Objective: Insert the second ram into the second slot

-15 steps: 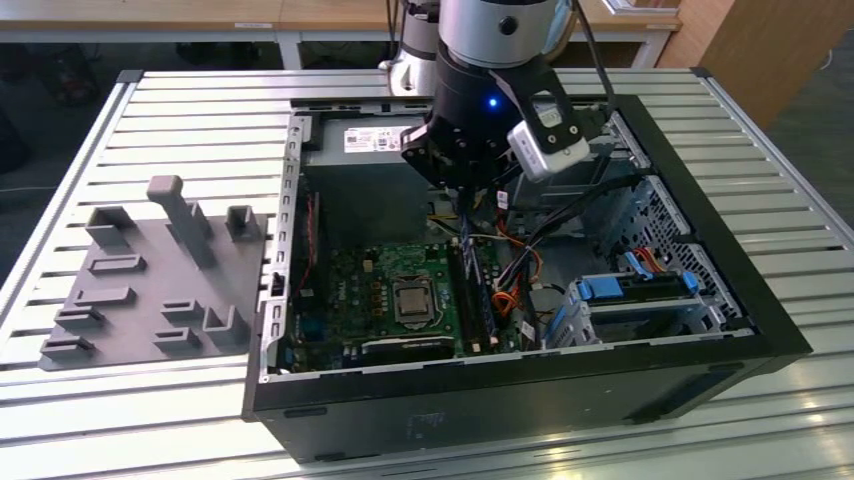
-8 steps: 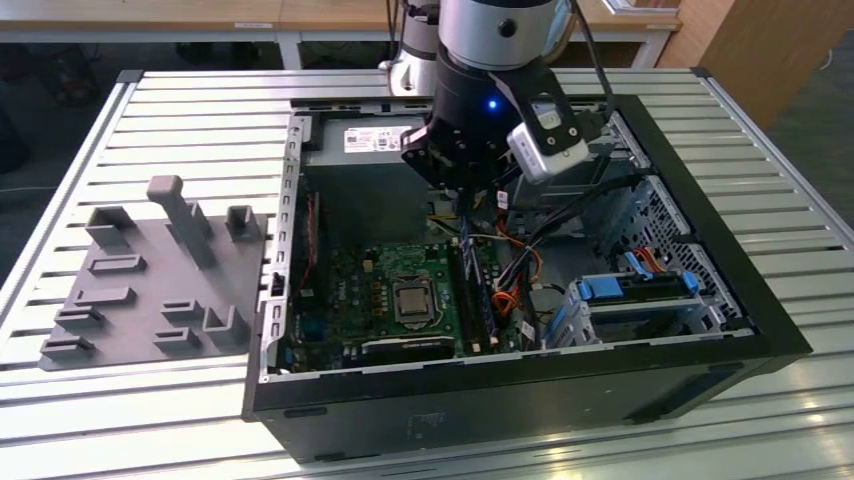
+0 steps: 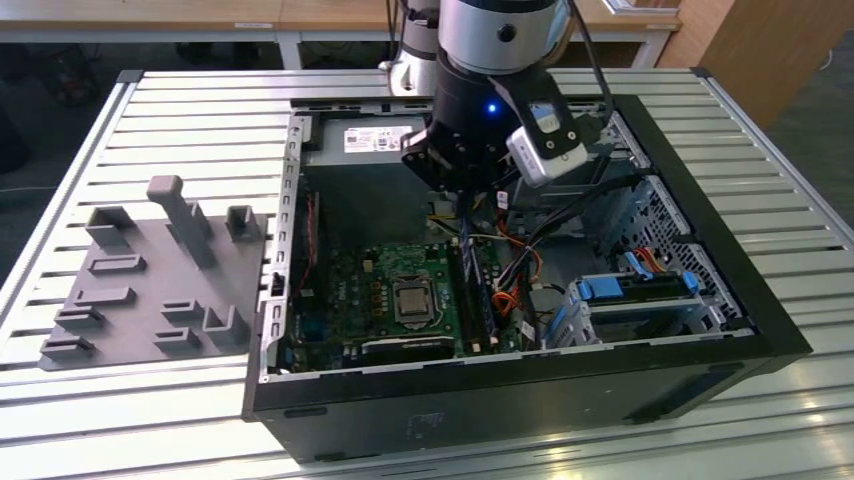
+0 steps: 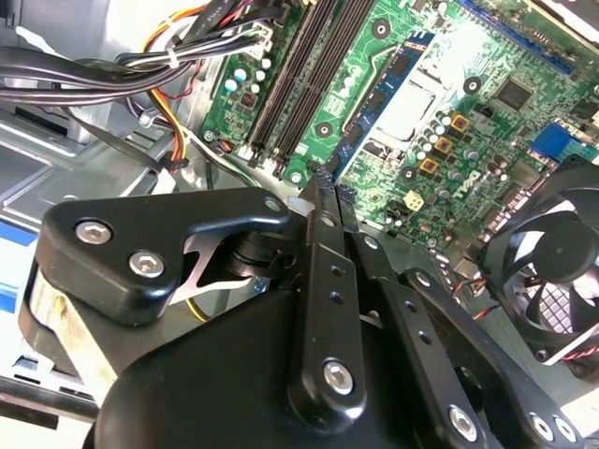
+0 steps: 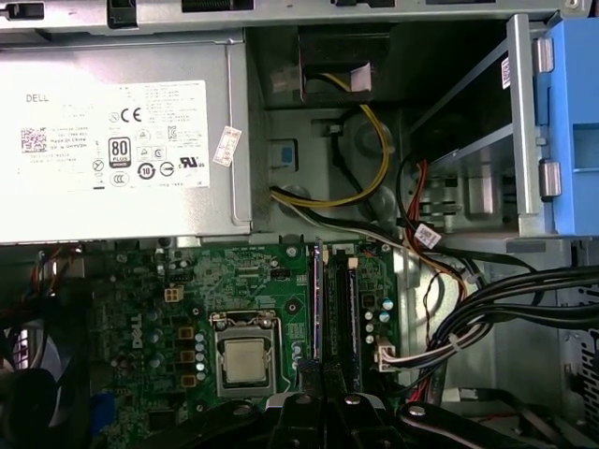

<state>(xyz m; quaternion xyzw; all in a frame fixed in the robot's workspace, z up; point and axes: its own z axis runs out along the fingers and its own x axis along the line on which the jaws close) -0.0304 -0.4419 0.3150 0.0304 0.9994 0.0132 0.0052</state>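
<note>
Blue second ram (image 4: 382, 89) — seemingly pinched edge-on in the narrow gripper (image 4: 328, 187) — hangs above the motherboard slots (image 4: 288, 79).

Place: robotics lab | slatted metal bench (image 3: 200, 110) | open computer case (image 3: 534, 400) | grey fixture plate (image 3: 134, 300)

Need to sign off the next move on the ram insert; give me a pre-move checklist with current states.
1. Access: case open, memory slots exposed: ok.
2. Position: end effector down inside the case, tip at the slots' end in the second wrist view: ok.
3. Alignment: the second ram runs alongside the slots: ok.
4. Ram in the second slot, seated or above it: cannot tell.
5. Grip on the ram: cannot tell.
6. Clearance: cables off the slots, bundled to one side: ok.
</note>
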